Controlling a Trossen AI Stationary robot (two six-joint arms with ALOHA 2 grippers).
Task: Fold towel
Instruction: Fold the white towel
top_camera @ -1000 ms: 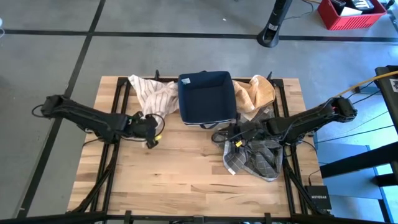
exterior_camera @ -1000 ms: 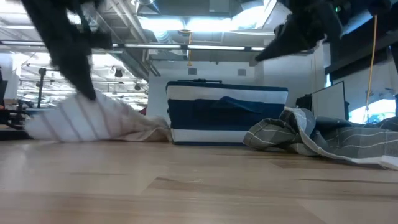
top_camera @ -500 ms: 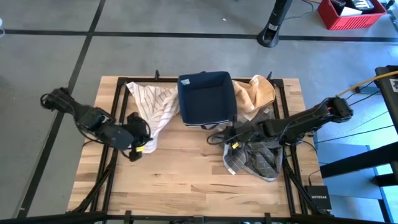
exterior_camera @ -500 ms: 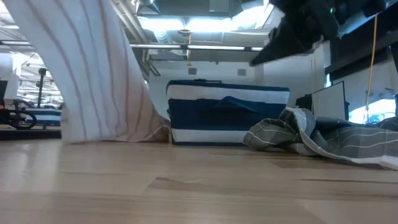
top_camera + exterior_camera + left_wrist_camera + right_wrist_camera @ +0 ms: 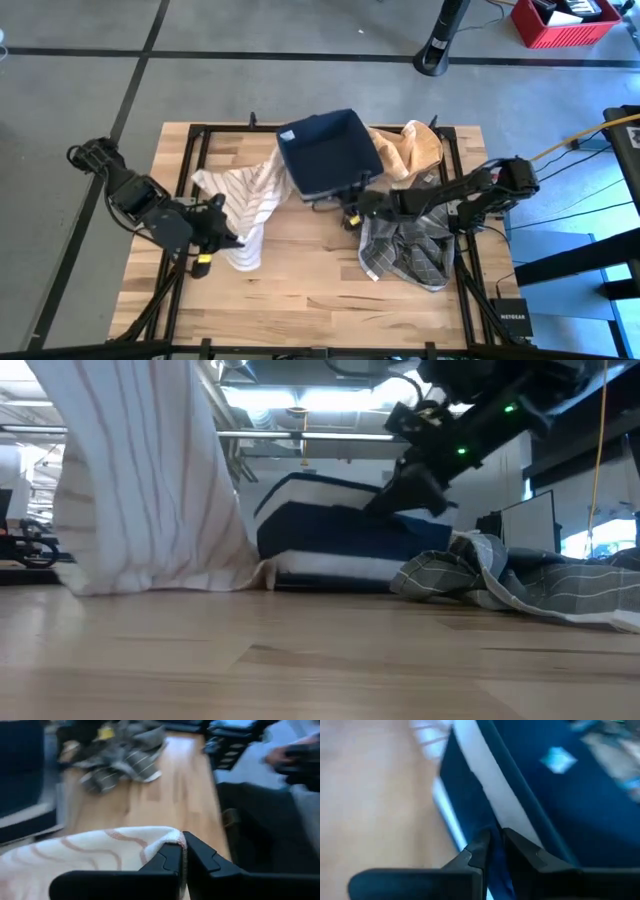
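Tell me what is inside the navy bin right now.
From above, the navy bin shows only its dark bare floor; nothing visible inside. It is tilted, its near rim pinched by the right gripper. The low view sees only its outer wall, so corners stay hidden.

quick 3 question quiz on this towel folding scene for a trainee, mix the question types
1. True or false: the left pincer is shut on the striped towel.
2. What does the right pincer grip? A) checked grey towel B) navy bin C) tan cloth
3. Fill in: in the low view the navy bin sits ____ rather than flat.

Key: 1 true; 2 B; 3 tilted
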